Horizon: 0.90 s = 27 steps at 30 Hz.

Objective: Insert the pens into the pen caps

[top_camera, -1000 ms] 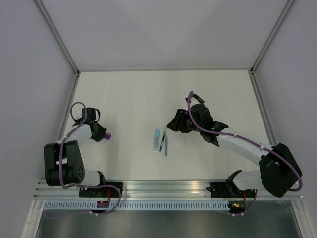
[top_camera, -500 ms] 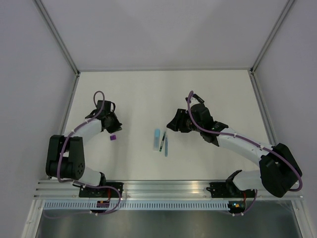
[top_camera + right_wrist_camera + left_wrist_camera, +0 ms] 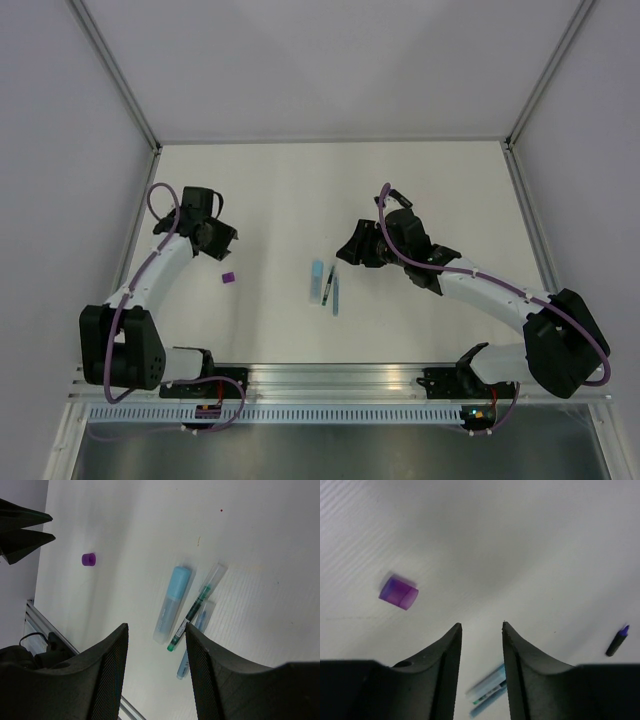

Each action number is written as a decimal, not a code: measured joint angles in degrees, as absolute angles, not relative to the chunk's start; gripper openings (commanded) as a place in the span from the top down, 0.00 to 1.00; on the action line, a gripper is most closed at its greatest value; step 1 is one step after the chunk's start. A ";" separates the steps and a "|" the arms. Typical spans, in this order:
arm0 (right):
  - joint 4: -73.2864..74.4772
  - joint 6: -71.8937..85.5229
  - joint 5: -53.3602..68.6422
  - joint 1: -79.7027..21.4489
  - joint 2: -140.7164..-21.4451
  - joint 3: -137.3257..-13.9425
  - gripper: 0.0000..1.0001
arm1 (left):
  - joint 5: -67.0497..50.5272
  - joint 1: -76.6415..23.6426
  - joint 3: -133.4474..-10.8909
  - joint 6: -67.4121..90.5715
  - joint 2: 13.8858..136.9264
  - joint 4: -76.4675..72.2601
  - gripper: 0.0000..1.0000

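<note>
Now the left gripper stood partly open, a narrow gap between its jaws, with nothing held or touched. The right gripper stood half open and empty above the table.

A second earlier the left jaws had been shut with the purple cap at their tip. Half a second earlier the cap already lay on the table just beside them. Since then the left arm had lifted up from the table, leaving the cap where it was. The right arm and the pens had not moved.

The cap lay alone, apart from the left gripper, on the side nearer the arm bases. The pale-blue highlighter, thin dark pen and thin blue pen lay side by side mid-table, just beside the right gripper. In the left wrist view, a black-and-purple marker lay well off to the right.
</note>
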<state>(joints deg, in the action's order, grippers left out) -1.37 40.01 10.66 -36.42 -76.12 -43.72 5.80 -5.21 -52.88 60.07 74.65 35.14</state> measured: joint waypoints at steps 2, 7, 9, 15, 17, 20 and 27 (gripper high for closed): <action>-1.37 40.01 10.68 -36.40 -76.12 -43.72 0.45 | 5.82 -5.23 -56.05 68.97 77.41 40.29 0.45; -1.37 39.94 10.68 -36.42 -76.12 -43.72 0.45 | 5.39 -5.21 -57.06 79.61 82.04 45.98 0.45; -1.37 39.75 10.68 -36.40 -76.12 -43.72 0.45 | 5.34 -5.21 -55.99 83.13 82.46 46.57 0.43; -1.37 39.48 10.63 -36.42 -76.12 -43.72 0.45 | 5.87 -4.97 -53.43 90.32 82.46 46.96 0.40; -1.37 39.33 10.63 -36.42 -76.12 -43.72 0.45 | 6.04 -4.54 -52.90 91.53 82.48 46.92 0.39; -1.37 39.22 10.63 -36.40 -76.12 -43.72 0.45 | 6.11 -3.68 -52.29 92.40 83.00 46.70 0.38; -1.37 39.20 10.63 -36.42 -76.16 -43.72 0.45 | 7.07 -2.42 -50.19 93.45 85.67 45.91 0.37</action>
